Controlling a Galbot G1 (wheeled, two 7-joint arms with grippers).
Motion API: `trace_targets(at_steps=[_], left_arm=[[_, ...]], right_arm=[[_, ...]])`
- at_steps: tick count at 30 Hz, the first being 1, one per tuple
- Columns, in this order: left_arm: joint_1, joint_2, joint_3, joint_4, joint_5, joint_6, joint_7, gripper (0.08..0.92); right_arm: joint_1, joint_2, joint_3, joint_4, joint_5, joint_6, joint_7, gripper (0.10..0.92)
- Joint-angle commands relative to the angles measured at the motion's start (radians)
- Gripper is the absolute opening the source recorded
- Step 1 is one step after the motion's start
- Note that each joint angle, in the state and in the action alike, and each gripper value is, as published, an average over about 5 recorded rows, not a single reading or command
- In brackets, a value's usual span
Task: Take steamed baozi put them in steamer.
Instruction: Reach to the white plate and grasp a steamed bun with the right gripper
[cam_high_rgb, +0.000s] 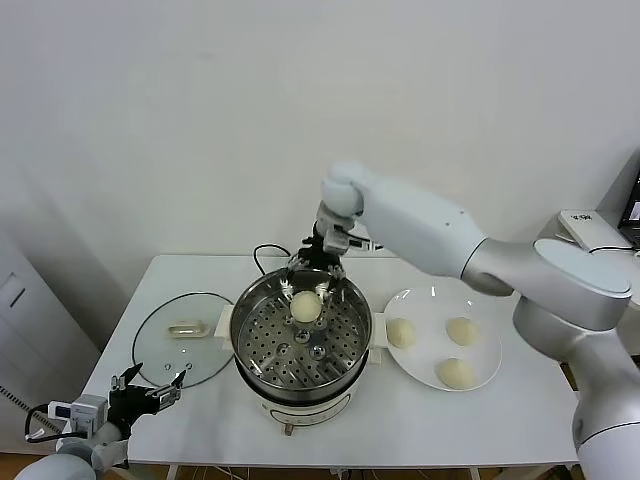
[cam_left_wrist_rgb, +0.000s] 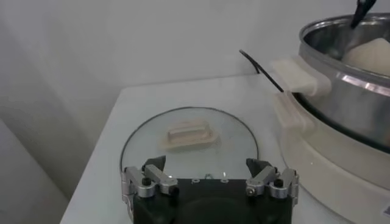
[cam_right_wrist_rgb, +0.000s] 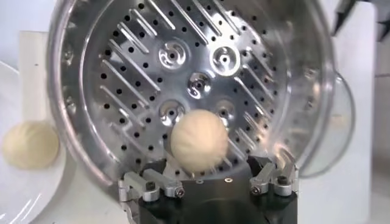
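Note:
The steamer (cam_high_rgb: 243, 335) stands mid-table, a shiny steel pot with a perforated tray (cam_right_wrist_rgb: 201, 61). My right gripper (cam_high_rgb: 315, 283) hangs over its far rim with the jaws spread open. One cream baozi (cam_high_rgb: 306, 305) sits just below the fingers, over the tray, free of them; it also shows in the right wrist view (cam_right_wrist_rgb: 198, 141) ahead of the right gripper (cam_right_wrist_rgb: 210, 171). Three more baozi (cam_high_rgb: 400, 333) (cam_high_rgb: 462, 330) (cam_high_rgb: 456, 373) lie on the white plate (cam_high_rgb: 490, 352). My left gripper (cam_high_rgb: 150, 387) is open and empty at the table's front left corner.
The flat glass lid (cam_high_rgb: 175, 352) lies left of the steamer, just ahead of the left gripper (cam_left_wrist_rgb: 205, 164) in the left wrist view (cam_left_wrist_rgb: 189, 146). The steamer's black cord (cam_high_rgb: 262, 252) runs behind the pot. The plate touches the steamer's right handle.

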Motion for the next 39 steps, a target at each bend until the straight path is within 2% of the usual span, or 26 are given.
trace_targets(at_steps=[1,11,23,39], left_arm=[[-0.002,0.0,0.0,-0.004,-0.01,0.003,-0.001,0.823],[0.013,-0.009,-0.015,-0.012,-0.015,0.004,-0.003,0.823],[0.021,-0.018,-0.02,-0.015,-0.013,0.004,-0.004,0.823],[0.023,-0.014,-0.018,-0.014,-0.012,0.004,-0.004,0.823]], right_arm=[[0.169,-0.184,-0.178,-0.023,0.314,-0.529,-0.008,0.823],[0.119,-0.298,-0.307,-0.055,0.361,-0.689,-0.028,0.823],[-0.077,-0.26,-0.246,-0.131,0.322,-0.702,0.028,0.823],[-0.243,-0.227,-0.16,-0.16,0.261,-0.709,0.078,0.823]])
